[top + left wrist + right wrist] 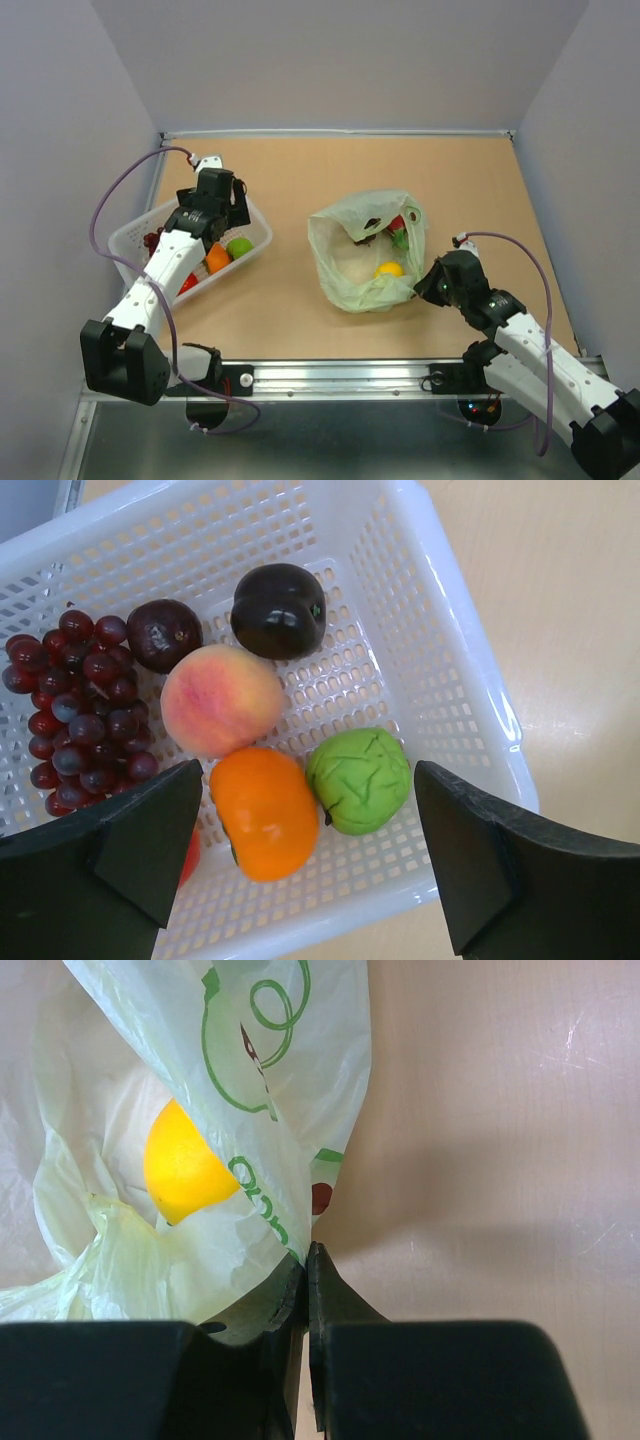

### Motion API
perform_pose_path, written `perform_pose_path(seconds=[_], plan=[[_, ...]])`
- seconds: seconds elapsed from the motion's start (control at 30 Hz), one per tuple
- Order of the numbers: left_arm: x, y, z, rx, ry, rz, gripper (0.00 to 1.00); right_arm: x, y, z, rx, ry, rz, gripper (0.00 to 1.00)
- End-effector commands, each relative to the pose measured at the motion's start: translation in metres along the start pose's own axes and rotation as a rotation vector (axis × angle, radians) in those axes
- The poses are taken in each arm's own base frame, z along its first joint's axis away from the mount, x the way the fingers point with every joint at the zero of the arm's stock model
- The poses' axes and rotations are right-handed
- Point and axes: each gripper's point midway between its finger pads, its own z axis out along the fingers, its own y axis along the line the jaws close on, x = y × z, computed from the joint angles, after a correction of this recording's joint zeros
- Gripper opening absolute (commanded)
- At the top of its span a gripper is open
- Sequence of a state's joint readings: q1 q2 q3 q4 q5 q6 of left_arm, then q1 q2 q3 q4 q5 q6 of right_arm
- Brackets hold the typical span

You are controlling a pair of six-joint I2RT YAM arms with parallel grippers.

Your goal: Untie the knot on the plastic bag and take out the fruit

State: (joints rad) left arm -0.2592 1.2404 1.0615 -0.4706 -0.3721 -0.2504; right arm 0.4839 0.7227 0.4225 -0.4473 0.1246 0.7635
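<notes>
While the right gripper (305,1260) pinches the plastic bag (290,1070) at its rim with closed fingers and the left gripper (308,815) gapes open above the white basket (455,670), the thin film could slip and collapse over the lemon (185,1165) inside.

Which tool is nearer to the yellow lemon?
Right. The right tool pinches the plastic bag just beside the lemon; the left tool hangs open over the white basket, far away.

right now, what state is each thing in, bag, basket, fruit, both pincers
plastic bag: mouth open, untied
lemon: inside the bag
white basket: upright, holding fruit
peach: in the basket
orange: in the basket
lime: in the basket
left pincer: open, empty, above the basket
right pincer: shut on the bag's edge
</notes>
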Motion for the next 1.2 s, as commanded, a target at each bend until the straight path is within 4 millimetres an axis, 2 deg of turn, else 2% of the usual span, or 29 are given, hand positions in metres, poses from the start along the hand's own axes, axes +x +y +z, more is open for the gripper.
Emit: perform_pose_path(seconds=[0.0,0.03,0.07,0.13,0.17,0.27,0.3,0.37,0.4,0.5,0.53,0.6,0.63,0.73,0.83,1.0,1.07,1.1,1.17], plan=[[-0.015,-0.003,-0.015,0.050,-0.053,-0.036,0.98,-0.003,-0.004,0.002,0.016,-0.016,-0.011,0.09],[-0.015,-0.010,-0.018,0.087,-0.055,-0.037,0.98,-0.003,-0.003,0.002,0.015,-0.017,-0.011,0.09],[-0.013,-0.027,-0.025,0.157,-0.052,-0.027,0.98,-0.003,-0.003,0.002,0.016,-0.016,-0.011,0.09],[-0.015,-0.048,-0.039,0.234,-0.078,-0.034,0.98,-0.003,-0.003,0.002,0.018,-0.014,-0.013,0.09],[-0.012,-0.073,-0.053,0.311,-0.089,-0.007,0.98,-0.003,-0.002,0.002,0.017,-0.011,-0.014,0.09],[-0.008,-0.120,-0.085,0.466,-0.099,-0.030,0.98,-0.004,-0.002,0.002,0.020,-0.012,-0.013,0.09],[-0.003,-0.151,-0.104,0.567,-0.103,-0.026,0.98,-0.003,-0.003,0.003,0.025,-0.008,-0.008,0.09],[0.004,-0.183,-0.127,0.677,-0.094,-0.061,0.97,-0.003,-0.004,0.004,0.031,-0.005,-0.009,0.09],[0.009,-0.207,-0.145,0.751,-0.098,-0.050,0.96,-0.004,-0.003,0.004,0.032,-0.004,-0.013,0.09],[0.016,-0.245,-0.166,0.821,-0.096,-0.037,0.95,-0.006,-0.001,0.004,0.030,-0.008,-0.016,0.09],[0.026,-0.259,-0.178,0.856,-0.087,-0.005,0.95,-0.009,0.000,0.003,0.028,-0.017,-0.015,0.09],[0.034,-0.276,-0.185,0.871,-0.082,0.024,0.95,-0.010,-0.001,0.003,0.034,-0.023,-0.016,0.09],[0.043,-0.291,-0.188,0.882,-0.070,0.054,0.95,-0.010,-0.001,0.003,0.035,-0.022,-0.017,0.09],[0.058,-0.312,-0.181,0.855,-0.060,0.066,0.95,-0.009,0.000,0.003,0.030,-0.019,-0.016,0.09],[0.081,-0.329,-0.164,0.829,-0.020,0.095,0.95,-0.011,0.001,0.002,0.026,-0.026,-0.012,0.09],[0.119,-0.347,-0.124,0.735,0.044,0.193,0.95,-0.017,0.004,0.000,0.019,-0.043,-0.016,0.09],[0.123,-0.348,-0.110,0.689,0.035,0.212,0.95,-0.017,0.005,-0.001,0.016,-0.044,-0.016,0.09],[0.120,-0.347,-0.097,0.641,0.014,0.211,0.95,-0.018,0.006,-0.001,0.013,-0.043,-0.015,0.09],[0.110,-0.346,-0.083,0.596,-0.017,0.190,0.95,-0.017,0.007,-0.001,0.009,-0.039,-0.016,0.09]])
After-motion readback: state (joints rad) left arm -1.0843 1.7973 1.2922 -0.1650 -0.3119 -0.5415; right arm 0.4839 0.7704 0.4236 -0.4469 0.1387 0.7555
